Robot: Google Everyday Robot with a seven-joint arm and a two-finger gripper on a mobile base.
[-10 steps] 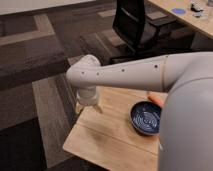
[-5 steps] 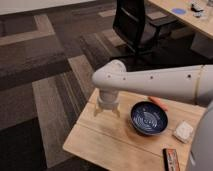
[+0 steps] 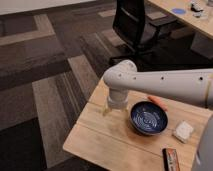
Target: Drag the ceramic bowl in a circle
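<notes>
Gripper (image 3: 109, 108) well above wooden table (image 3: 100, 137), just beside ceramic bowl (image 3: 148, 118) — arm overhead (grip: cannot tell)

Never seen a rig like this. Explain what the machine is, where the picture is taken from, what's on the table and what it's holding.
The white tube is the robot's single arm, reaching in from the right. Its gripper, the clamp at the end, hangs over the wooden table just left of the ceramic bowl, the thing it should drag in a circle. The one camera looks down from above; its mounting isn't known. Also on the table: a small white box, an orange object behind the bowl, and a dark bar at the lower right. The gripper is beside the bowl, not in it; I see nothing held.
</notes>
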